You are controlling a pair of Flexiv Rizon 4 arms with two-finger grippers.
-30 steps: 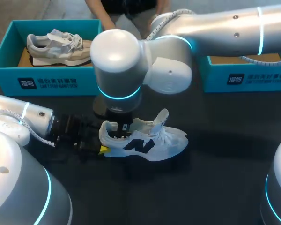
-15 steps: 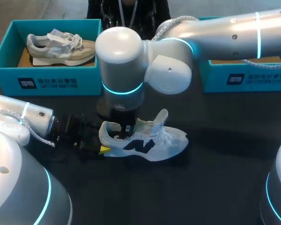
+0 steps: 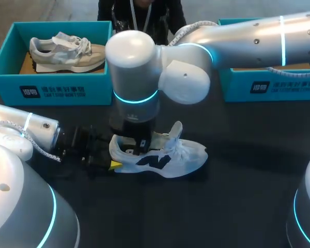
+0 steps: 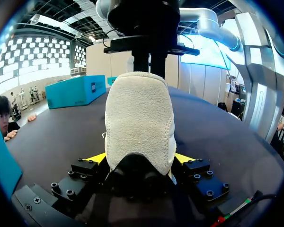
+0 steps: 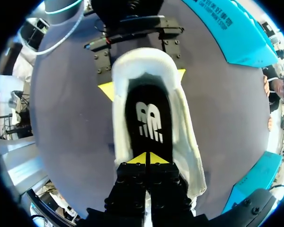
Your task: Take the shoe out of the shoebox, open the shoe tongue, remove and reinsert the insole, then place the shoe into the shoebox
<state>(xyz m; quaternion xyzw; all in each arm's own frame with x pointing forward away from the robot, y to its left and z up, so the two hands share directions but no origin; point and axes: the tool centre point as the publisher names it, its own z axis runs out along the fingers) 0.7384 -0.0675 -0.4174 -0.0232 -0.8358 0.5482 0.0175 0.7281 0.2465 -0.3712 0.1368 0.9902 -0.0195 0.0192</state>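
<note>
Dark table (image 3: pixel 248 155), left gripper (image 4: pixel 140 158) pinching heel of white shoe (image 3: pixel 168 155), right gripper (image 5: pixel 147 159) pressed together over insole (image 5: pixel 149 120)

Right arm (image 3: pixel 237 36): a silver-white tubular link is crossed by a thin cyan light stripe and dotted with small dark screws; its bulky rounded joint housing is ringed by a glowing cyan band.
Right arm cable (image 3: pixel 188 28): a pale braided cable is seen beside the joint.
Left arm (image 3: pixel 28 128): a silver-white cylinder is marked by a cyan stripe and edged by a white braided cable.
Base housings (image 3: pixel 20 212): large grey-white domes are banded in cyan.
Left end effector (image 4: pixel 141 157): black blocks studded with socket screws are tipped in yellow.
Right end effector (image 5: pixel 147 158): stepped black fingers are capped by yellow triangular tips.
</note>
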